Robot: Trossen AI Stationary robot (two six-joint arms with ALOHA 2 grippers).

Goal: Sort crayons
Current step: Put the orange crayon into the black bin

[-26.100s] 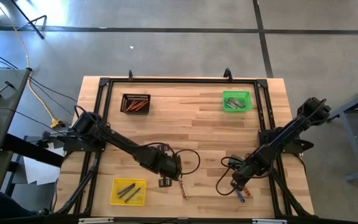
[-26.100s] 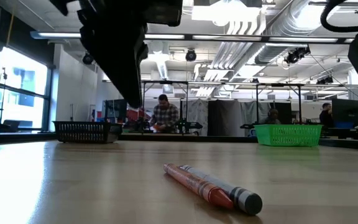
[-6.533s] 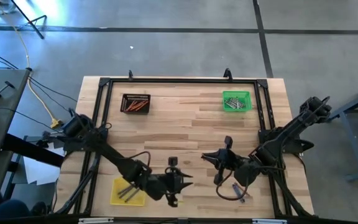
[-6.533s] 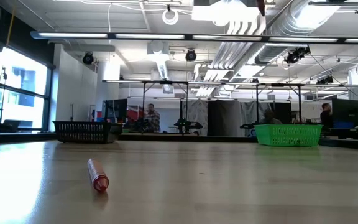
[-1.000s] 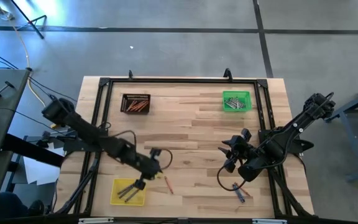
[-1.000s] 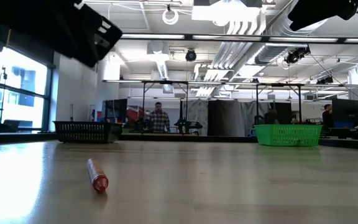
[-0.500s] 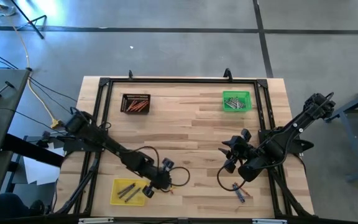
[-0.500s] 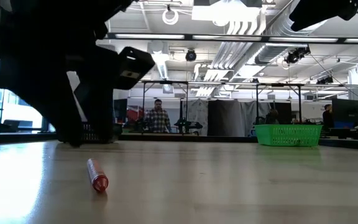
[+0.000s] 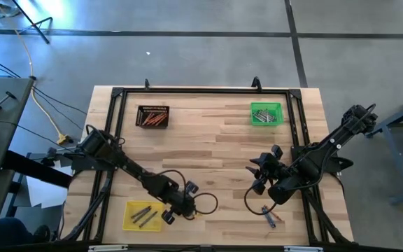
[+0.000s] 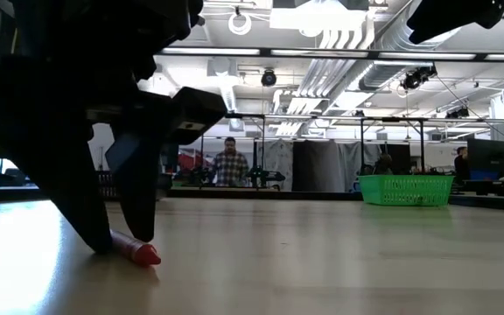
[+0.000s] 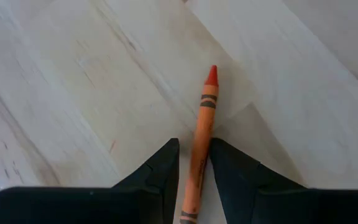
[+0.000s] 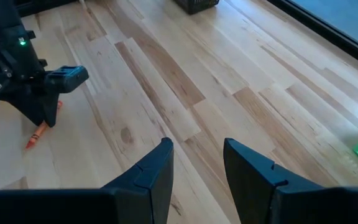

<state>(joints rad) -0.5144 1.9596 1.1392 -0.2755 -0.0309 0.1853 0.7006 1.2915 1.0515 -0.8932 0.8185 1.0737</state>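
Note:
An orange-red crayon [image 11: 202, 118] lies flat on the wooden table near its front edge, left of centre; its red tip [image 10: 150, 255] shows in the low view. My left gripper [image 11: 193, 144] is open and down at the table over it [image 9: 186, 208], one finger on each side of the crayon's rear half. My right gripper [image 12: 197, 146] hangs open above the table's right part [image 9: 261, 175], holding nothing. In the right wrist view the same crayon [image 12: 39, 132] shows under the left gripper. My left gripper comes at the crayon steeply from above, its fingers [image 11: 166, 163] astride the rear half [image 11: 197, 168] and lying along it. The crayon rests flat on the table. I cannot tell whether the fingers touch it.
At the back left stands a black tray [image 9: 152, 116] with orange-red crayons, at the back right a green tray [image 9: 266, 113] with grey ones. A yellow tray [image 9: 144, 215] sits at the front left beside the left gripper. Loose crayons [image 9: 270, 217] lie at the front right.
My left gripper has gone down and toward the table's right edge, from over the yellow tray's corner to the orange-red crayon, and now stands with its fingertips at the table on either side of it. The right arm has gone up and away from the table's front edge.

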